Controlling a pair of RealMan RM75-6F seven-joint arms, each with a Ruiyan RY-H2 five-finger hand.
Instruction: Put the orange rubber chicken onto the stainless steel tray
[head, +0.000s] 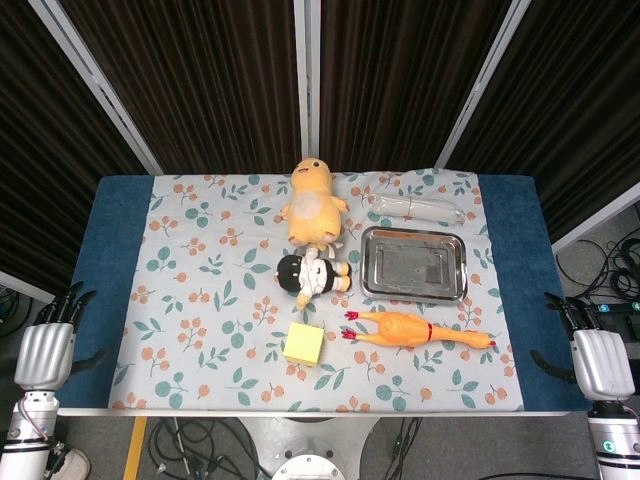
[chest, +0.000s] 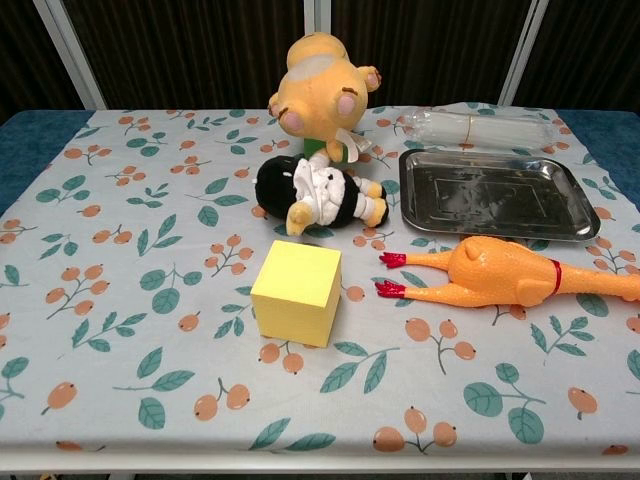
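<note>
The orange rubber chicken (head: 415, 329) (chest: 505, 274) lies flat on the floral cloth, red feet pointing left, head toward the right edge. Just behind it sits the stainless steel tray (head: 414, 263) (chest: 489, 194), with nothing in it. My left hand (head: 45, 350) hangs beside the table's left front corner, fingers apart, holding nothing. My right hand (head: 598, 358) hangs off the right front corner, likewise open and far from the chicken. Neither hand shows in the chest view.
A yellow foam cube (head: 303, 344) (chest: 296, 292) stands left of the chicken. A black-and-white doll (head: 311, 273) (chest: 312, 195) and a yellow plush (head: 314, 204) (chest: 319, 93) lie left of the tray. A clear plastic bundle (head: 417, 208) (chest: 480, 126) lies behind the tray.
</note>
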